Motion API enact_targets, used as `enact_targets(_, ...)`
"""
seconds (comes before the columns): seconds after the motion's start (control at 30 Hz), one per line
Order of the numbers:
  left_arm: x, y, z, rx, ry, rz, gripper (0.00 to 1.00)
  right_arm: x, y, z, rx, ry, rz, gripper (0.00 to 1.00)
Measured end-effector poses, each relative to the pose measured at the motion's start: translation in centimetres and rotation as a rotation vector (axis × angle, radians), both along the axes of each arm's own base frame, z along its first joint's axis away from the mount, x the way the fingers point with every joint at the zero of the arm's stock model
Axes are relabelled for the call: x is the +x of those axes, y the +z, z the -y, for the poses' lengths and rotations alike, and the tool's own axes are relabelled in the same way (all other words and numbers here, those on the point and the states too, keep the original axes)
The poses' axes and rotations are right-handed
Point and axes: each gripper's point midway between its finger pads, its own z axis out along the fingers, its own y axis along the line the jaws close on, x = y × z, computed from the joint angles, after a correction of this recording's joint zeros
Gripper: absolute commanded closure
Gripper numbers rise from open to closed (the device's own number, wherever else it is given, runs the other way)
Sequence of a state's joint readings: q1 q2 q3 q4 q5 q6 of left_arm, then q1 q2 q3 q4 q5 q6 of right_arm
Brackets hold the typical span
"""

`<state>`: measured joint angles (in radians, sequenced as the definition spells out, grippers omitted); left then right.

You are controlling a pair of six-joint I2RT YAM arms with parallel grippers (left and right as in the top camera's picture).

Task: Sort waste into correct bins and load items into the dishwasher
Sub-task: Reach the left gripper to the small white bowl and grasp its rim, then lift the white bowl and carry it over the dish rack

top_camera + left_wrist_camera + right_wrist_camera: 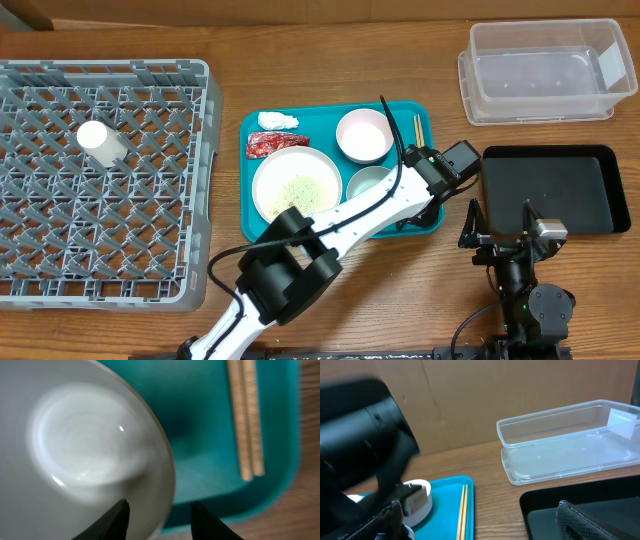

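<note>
The left end effector (160, 516) hangs with its jaws apart, straddling the rim of the light grey-blue bowl (90, 450), one finger over the inside and the other outside above the teal tray (200, 435); nothing is pinched yet, as far as the blurred wrist view shows. The bowl sits in the tray's near right quarter, just beside the white plate (297, 187) with its rice scraps, with the pink bowl (364, 135) behind it and the chopsticks (245, 420) along the tray's right wall. The right end effector (480, 527) is wide and empty, raised by the left end of the black tray (560, 195). The step in hand looks like a rim pinch to carry the bowl to the dish rack (205, 180), where the white cup (100, 142) already sits. The hold would take only a thin strip of smooth rim, so the bowl may swing down or slide out as it lifts; if the fingers close off-square they could shove it against the plate and spill rice onto the tray. The outer finger has little room beside the tray wall (the chopsticks lie close too) and might snag. The way to the rack passes over the plate, the red wrapper (275, 143) and the tissue (278, 120), so a drop there would scatter them.
</note>
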<state>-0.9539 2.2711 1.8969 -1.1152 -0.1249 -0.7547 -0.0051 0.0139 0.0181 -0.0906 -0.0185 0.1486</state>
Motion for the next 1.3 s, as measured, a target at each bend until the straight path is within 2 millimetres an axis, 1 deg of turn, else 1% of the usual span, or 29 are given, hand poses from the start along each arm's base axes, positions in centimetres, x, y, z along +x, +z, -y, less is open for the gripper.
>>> enact_targets(0.07,0.0,-0.8,-0.2,0.019,0.006,-0.005,0.61,0.0,0.0,0.0,0.000,0.000,0.001,0.00)
enact_targets(0.13,0.0,-1.1,-0.3,0.025,0.011,-0.005,0.65,0.0,0.0,0.0,0.000,0.001,0.000,0.00)
enact_targets(0.23,0.2,-1.1,-0.3,0.026,0.023,0.001,0.80,0.0,0.0,0.0,0.000,0.000,0.001,0.00)
enact_targets(0.27,0.2,-1.1,-0.4,0.027,0.027,0.002,0.83,0.0,0.0,0.0,0.000,0.000,0.000,0.00)
enact_targets(0.33,0.2,-1.1,-0.4,0.028,0.029,0.003,0.92,0.0,0.0,0.0,0.000,0.000,0.000,0.00)
enact_targets(0.37,0.2,-1.0,-0.4,0.029,0.031,0.004,0.96,0.0,0.0,0.0,0.000,0.000,0.000,0.00)
enact_targets(0.5,0.2,-0.8,-1.3,0.062,0.032,0.000,0.96,0.0,0.0,0.0,0.000,0.001,0.001,0.00)
enact_targets(0.6,0.0,0.2,-2.2,0.094,0.041,-0.025,0.96,0.0,0.0,0.0,0.000,0.000,0.000,0.00)
enact_targets(0.67,0.2,1.9,-2.8,0.107,0.053,-0.038,0.96,0.0,0.0,0.0,0.000,0.001,0.001,0.00)
enact_targets(0.73,1.0,4.0,-3.0,0.096,0.071,-0.032,0.96,0.0,0.0,0.0,0.000,0.000,0.001,0.00)
enact_targets(0.87,3.6,9.3,-3.6,0.024,0.123,0.020,0.96,0.0,0.0,0.0,0.000,0.000,0.000,0.00)
enact_targets(0.9,4.1,10.6,-3.9,0.008,0.138,0.033,0.96,0.0,0.0,0.0,0.000,0.000,0.000,0.00)
enact_targets(0.93,4.8,12.4,-4.5,-0.017,0.157,0.052,0.96,0.0,0.0,0.0,0.000,0.000,0.000,0.00)
enact_targets(0.97,5.0,13.2,-4.8,-0.026,0.166,0.059,0.96,0.0,0.0,0.0,0.000,0.001,0.001,0.00)
enact_targets(1.07,5.7,16.8,-7.2,-0.059,0.202,0.082,0.96,0.0,0.0,0.0,0.000,0.000,0.000,0.00)
enact_targets(1.17,6.6,20.4,-9.3,-0.137,0.201,0.126,0.96,0.0,0.0,0.0,0.000,0.001,0.000,0.00)
enact_targets(1.23,7.3,22.7,-11.5,-0.182,0.201,0.152,0.96,0.0,0.0,0.0,0.000,0.001,0.000,0.00)
enact_targets(1.3,8.0,24.7,-14.1,-0.227,0.218,0.177,0.96,0.0,0.0,0.0,0.000,0.000,0.001,0.00)
